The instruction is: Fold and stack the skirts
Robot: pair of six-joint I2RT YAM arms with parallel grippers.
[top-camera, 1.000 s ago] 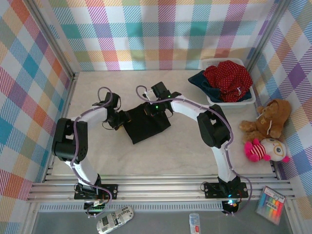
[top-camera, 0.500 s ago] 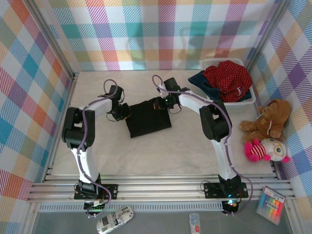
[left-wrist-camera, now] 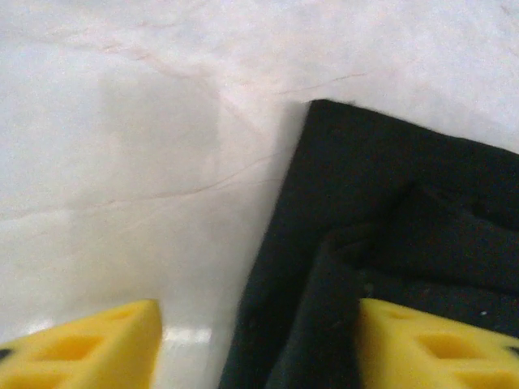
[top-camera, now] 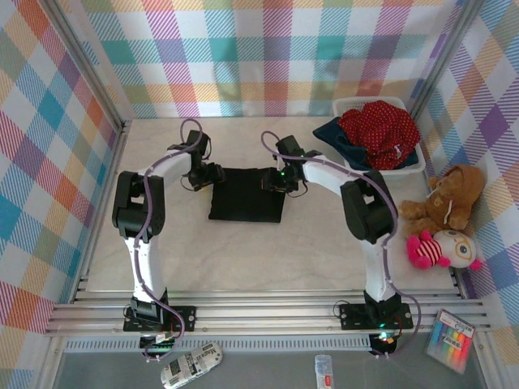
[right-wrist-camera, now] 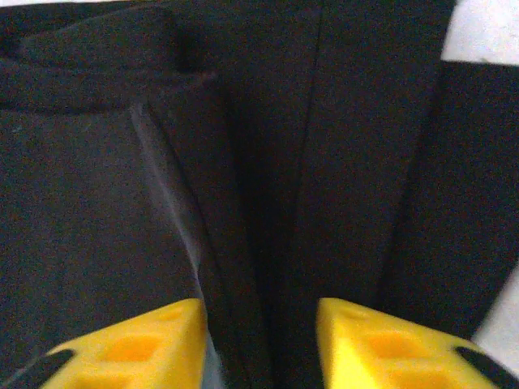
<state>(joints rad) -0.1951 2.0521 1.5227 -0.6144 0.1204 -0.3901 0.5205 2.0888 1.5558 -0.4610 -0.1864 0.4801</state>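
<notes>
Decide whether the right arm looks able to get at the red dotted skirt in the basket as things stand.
Probably yes: the red dotted skirt lies uncovered in the basket, just right of the right gripper, with dark blue cloth and the basket's rim between them.

Both arms stretch forward, left hand [top-camera: 209, 173] and right hand [top-camera: 277, 180] facing each other, fingers parted.

Matt black cloth skirt [top-camera: 247, 194] on glossy marbled table [top-camera: 243, 251].
</notes>
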